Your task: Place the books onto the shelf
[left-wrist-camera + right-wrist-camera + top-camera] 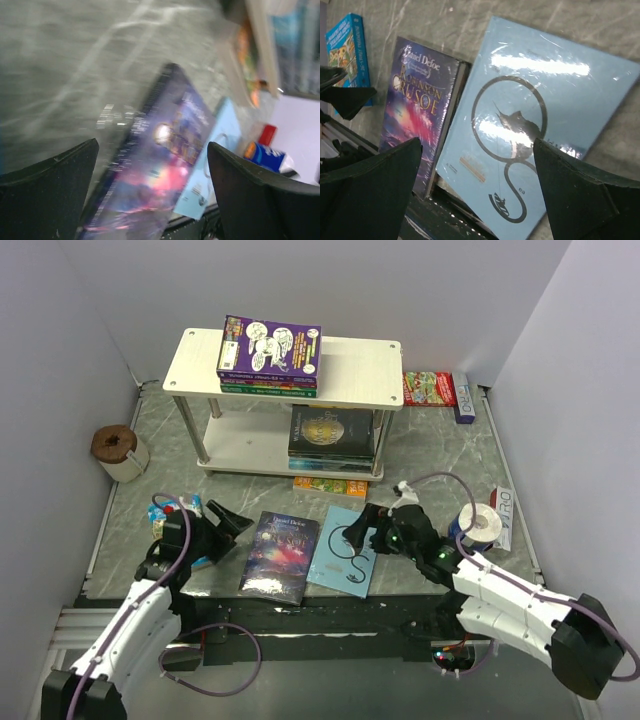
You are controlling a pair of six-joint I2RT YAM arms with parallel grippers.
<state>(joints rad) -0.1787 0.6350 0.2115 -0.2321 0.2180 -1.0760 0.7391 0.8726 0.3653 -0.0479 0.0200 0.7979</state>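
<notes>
The left gripper (231, 519) hangs low over the near left part of the table (450, 460), its fingers spread wide with nothing between them. Its wrist view looks down past them at the dark starry book (281, 555). The right gripper (363, 525) is likewise released, its jaws wide apart and empty, poised just above the right side of the light blue book (345, 550) with the black swirl. These two books lie flat side by side, their long edges touching, their near ends at the table's near edge. The starry cover reads "Robinson Crusoe". A blue-bordered book (347, 45) lies on the table under the left arm, left of the starry one. To the right, near the right arm, stands a white-and-blue tape roll (480, 523). Farther back, a colourful orange-and-green book (330, 486) lies at the front edge of the shelf (360, 370); whether it is tucked under the lower board cannot be told. On that lower board rests a dark book (332, 432) on a small stack. On the pale top board a purple book (270, 345) with white cartoons lies on top of green-edged books (268, 386). Behind the shelf on the right lies a red flat box (428, 388), and by the left wall stands a brown-topped roll (118, 450).
</notes>
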